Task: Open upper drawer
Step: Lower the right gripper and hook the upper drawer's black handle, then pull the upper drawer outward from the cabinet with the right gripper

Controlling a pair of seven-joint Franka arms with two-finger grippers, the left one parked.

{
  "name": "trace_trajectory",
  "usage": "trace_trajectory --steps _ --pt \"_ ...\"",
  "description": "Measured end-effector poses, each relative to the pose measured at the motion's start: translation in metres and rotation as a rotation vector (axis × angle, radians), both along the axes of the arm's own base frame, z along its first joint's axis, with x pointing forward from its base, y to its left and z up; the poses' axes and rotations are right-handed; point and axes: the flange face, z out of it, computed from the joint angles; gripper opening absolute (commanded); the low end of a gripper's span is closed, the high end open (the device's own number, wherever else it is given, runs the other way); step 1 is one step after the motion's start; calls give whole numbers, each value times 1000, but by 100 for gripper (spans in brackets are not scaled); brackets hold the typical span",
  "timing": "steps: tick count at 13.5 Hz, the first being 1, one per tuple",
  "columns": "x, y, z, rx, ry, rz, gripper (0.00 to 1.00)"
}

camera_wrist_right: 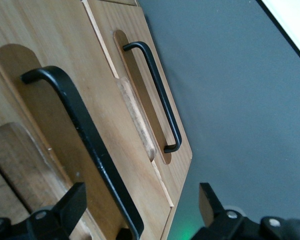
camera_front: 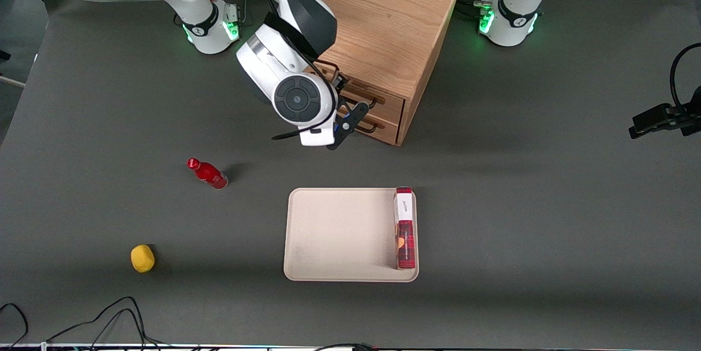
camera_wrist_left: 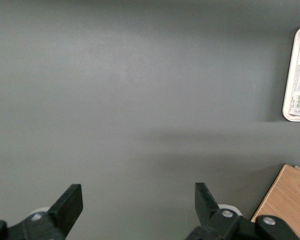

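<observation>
tray (camera_front: 328, 230): red box (camera_front: 404, 228) on edge inside | red bottle (camera_front: 208, 173) lying | yellow ball (camera_front: 142, 258)

The working arm's wrist is covering much of the upper drawer (camera_front: 383, 100) front in the front view, hiding part of the gripper (camera_wrist_right: 140, 210). In the right wrist view the frame edge is cutting off the upper drawer's handle (camera_wrist_right: 85, 150) and the bases of both fingers.

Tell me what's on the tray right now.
One red carton lies along the tray's edge toward the parked arm; nothing else shows. The open gripper is at the upper drawer's handle.
</observation>
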Motion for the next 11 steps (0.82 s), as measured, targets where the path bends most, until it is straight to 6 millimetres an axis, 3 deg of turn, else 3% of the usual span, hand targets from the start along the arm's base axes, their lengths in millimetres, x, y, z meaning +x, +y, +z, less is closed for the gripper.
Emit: trace_trajectory --steps 11 --pt "6 4 -23 2 -7 -7 100"
